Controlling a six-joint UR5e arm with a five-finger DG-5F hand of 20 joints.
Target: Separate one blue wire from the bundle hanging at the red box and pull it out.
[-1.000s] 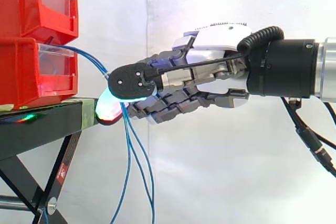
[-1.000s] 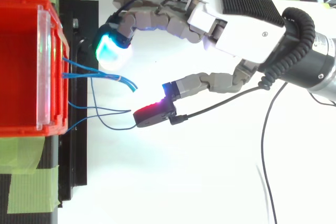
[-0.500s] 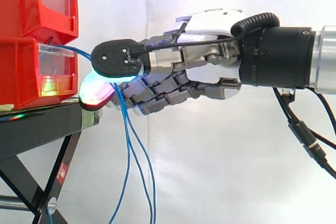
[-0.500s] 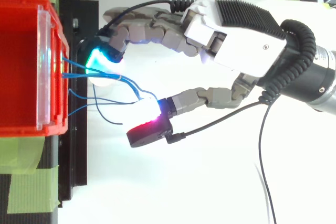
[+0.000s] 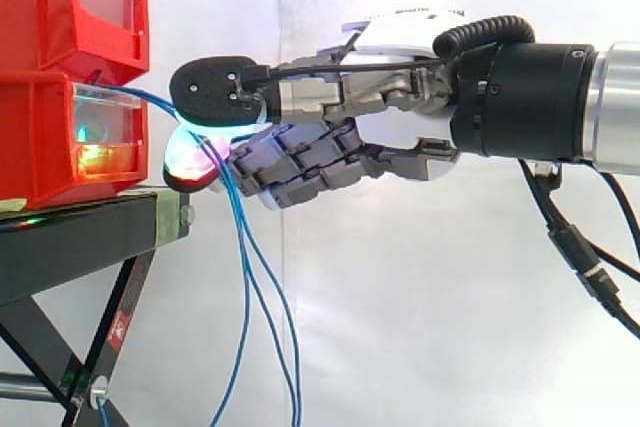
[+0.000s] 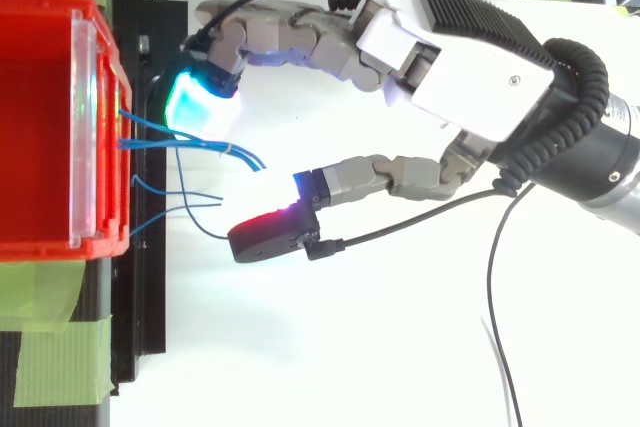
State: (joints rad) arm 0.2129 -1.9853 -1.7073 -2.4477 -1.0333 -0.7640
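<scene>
**Side view.** The hand (image 5: 400, 142) reached in level from the right to the front of the lower red bin (image 5: 50, 137), which sat under a second red bin (image 5: 60, 7) on the black stand (image 5: 70, 237). The blue wires (image 5: 245, 277) left the lower bin's front, arched over and hung loose well below the stand's top. They passed between a dark upper pad and a glowing red-magenta pad (image 5: 190, 165). From this side I could not tell whether either pad touched them.

**Top view.** The hand (image 6: 470, 67) was spread. A cyan-lit pad (image 6: 192, 99) lay just beside the bin's front edge (image 6: 105, 77), and a red-lit pad (image 6: 265, 232) stood well apart from it. The blue wires (image 6: 190, 145) fanned out between the two. One low strand ended right at the red pad's tip. Nothing was clamped, so I judged the hand released and holding no wire. Green tape (image 6: 45, 367) held the bin to the stand.

**Progress.** The hand bracketed the bundle. No single wire had been separated or gripped, and the pull-out was not yet begun.
</scene>
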